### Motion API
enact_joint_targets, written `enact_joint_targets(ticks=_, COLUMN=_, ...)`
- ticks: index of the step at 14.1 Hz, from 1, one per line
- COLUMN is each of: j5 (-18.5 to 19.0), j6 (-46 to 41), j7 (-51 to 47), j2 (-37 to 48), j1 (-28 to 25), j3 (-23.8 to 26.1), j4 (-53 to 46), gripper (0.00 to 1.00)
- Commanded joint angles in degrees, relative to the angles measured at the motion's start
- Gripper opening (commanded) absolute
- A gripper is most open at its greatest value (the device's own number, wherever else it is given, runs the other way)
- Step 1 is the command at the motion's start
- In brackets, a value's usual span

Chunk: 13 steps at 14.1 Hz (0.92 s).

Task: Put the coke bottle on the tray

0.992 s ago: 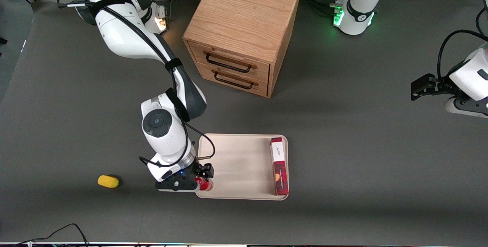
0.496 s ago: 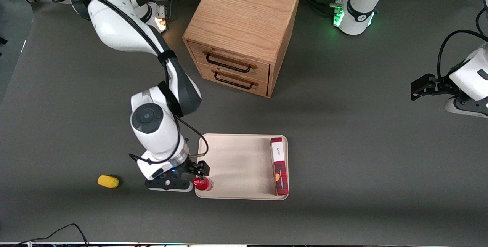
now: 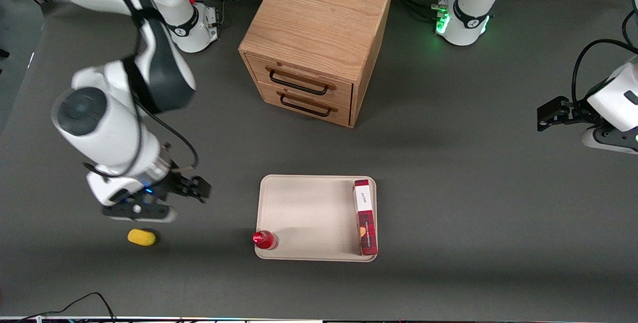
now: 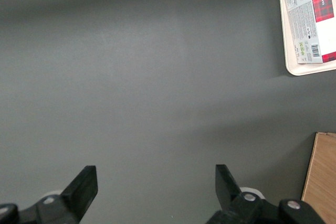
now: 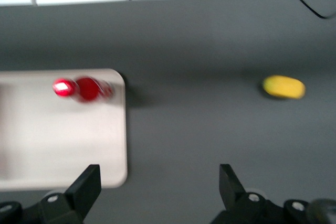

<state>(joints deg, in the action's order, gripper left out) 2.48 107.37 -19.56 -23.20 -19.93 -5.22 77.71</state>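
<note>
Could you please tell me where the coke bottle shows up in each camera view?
Front view: coke bottle stands in the tray's front left corner; the open gripper is above the table.
Right wrist view: bottle on the tray.
Left wrist view: not in it.
Shared landmark: the tray.

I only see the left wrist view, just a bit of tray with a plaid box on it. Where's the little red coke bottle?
Observer: The coke bottle stands on the tray, in a corner near the front camera, at the end toward the working arm.
Operator: Is the pincer holding it?
Observer: No. The pincer is open and apart from the tray, over the table toward the working arm's end.
Operator: Anything else there?
Observer: A small yellow oval object lies on the table, nearer the front camera than the pincer.
</note>
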Motion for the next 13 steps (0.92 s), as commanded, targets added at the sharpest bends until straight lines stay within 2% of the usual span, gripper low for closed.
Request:
enact_joint_targets(ticks=1, j5=-2.0, j6=-6.5, j7=6.3, j2=10.2, j1=4.2, j3=1.0, j4=7.6, gripper=1.00)
enact_joint_targets(ticks=5, j5=-2.6, j6=-14.6, j7=9.8, j2=16.2, j1=8.7, j3=1.0, j4=8.2, gripper=1.00)
enact_joint_targets(ticks=13, j5=-3.7, j6=-16.1, j7=11.8, j2=20.5, j1=13.3, j3=1.0, j4=11.1, gripper=1.00)
